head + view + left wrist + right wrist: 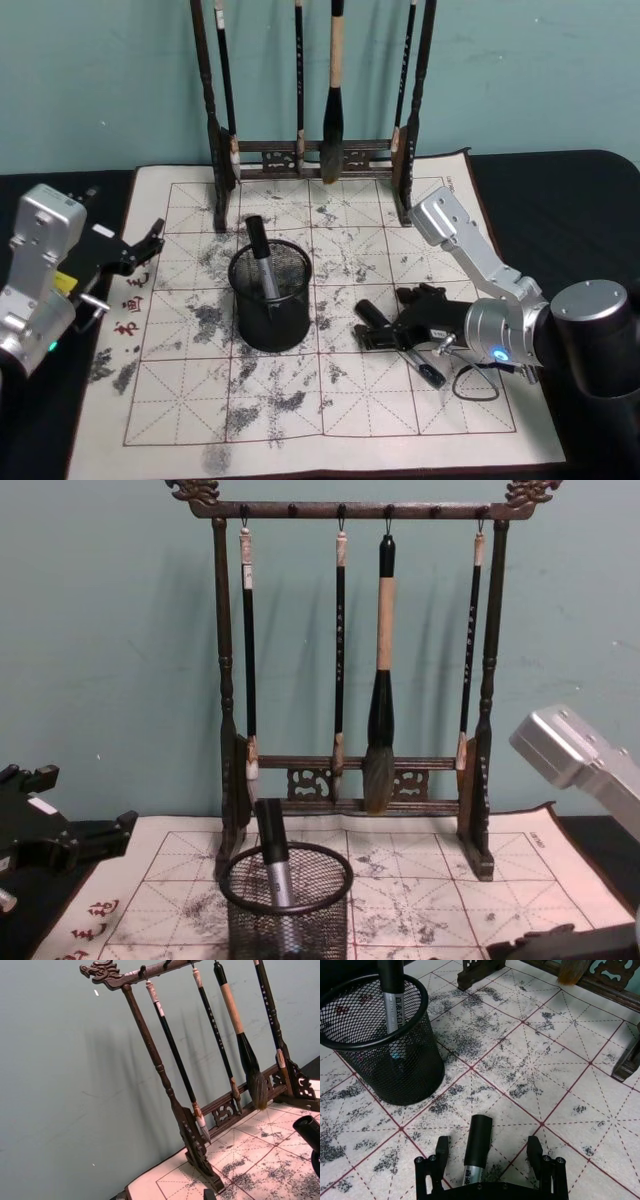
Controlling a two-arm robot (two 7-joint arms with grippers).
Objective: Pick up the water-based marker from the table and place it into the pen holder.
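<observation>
While the left gripper [150, 247] hangs over the left edge of the ink-stained mat [330, 410], well apart from everything else, I cannot tell whether it is clenched or released. Its wrist view looks across at the wooden brush rack [225, 630] and the green wall.

Further right, near the middle of the mat, the pen holder [270, 325] stands upright. A second marker [262, 262] leans inside it, its black cap above the rim. The head view shows from above that the holder stands in front of the rack's left post and apart from it. The chest view gives the same pair side-on, with four brushes [383, 650] hanging from the rack's top bar behind.

Right of the holder, near it but not touching, the water-based marker [479, 1142] lies flat on the mat. In the head view the right gripper [488, 1146] covers much of it. The right wrist view settles the matter. The jaws are spread and released, one on each side of the marker, with mat showing between each jaw and the barrel. The black cap reaches out past the jaw tips, and that end is the nearer one to the holder. The silver barrel runs back under the gripper body. The right arm reaches in from the right over the black worktop [560, 200].
</observation>
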